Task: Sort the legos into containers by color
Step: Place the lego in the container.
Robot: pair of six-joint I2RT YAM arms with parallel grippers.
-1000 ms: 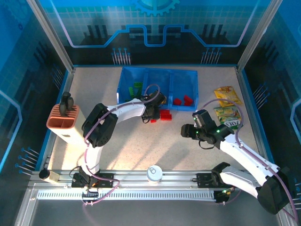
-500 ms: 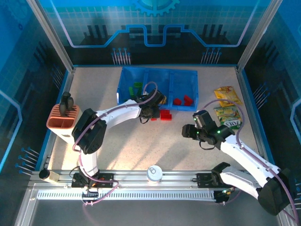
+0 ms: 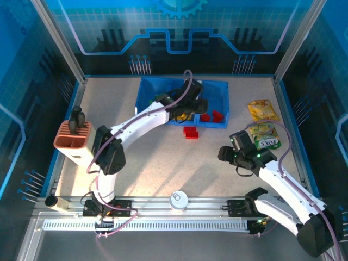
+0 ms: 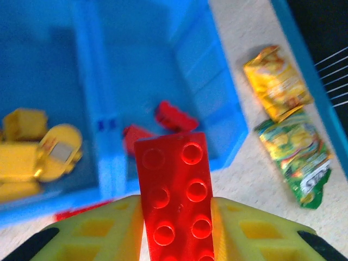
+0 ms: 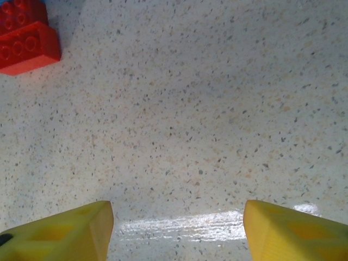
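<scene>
While the left gripper (image 4: 175,228) pinches a red lego (image 4: 173,185) above the blue tray (image 4: 225,117), close to the divider (image 4: 100,125) beside the yellow legos (image 4: 24,147), releasing early could drop it among them. Right gripper (image 5: 176,225) hangs half-open, empty, over the table (image 5: 190,109).

Light fell from overhead in the top view, bright and even on the pale table (image 3: 163,157), with faint, soft shadows and a warmer, brighter patch at lower left. The blue walls (image 3: 22,109) at the frame's sides lay dim.

The left wrist view was soft and oversaturated. The red brick (image 4: 175,201) at lower centre was fairly crisp, while the blue tray (image 4: 217,109) and the glinting snack packets (image 4: 277,81) at right smeared.

The right wrist view was sharp on the speckles, with a white glare streak at lower centre. The yellow fingers (image 5: 65,234) of the right gripper (image 5: 178,234) were out of focus.
</scene>
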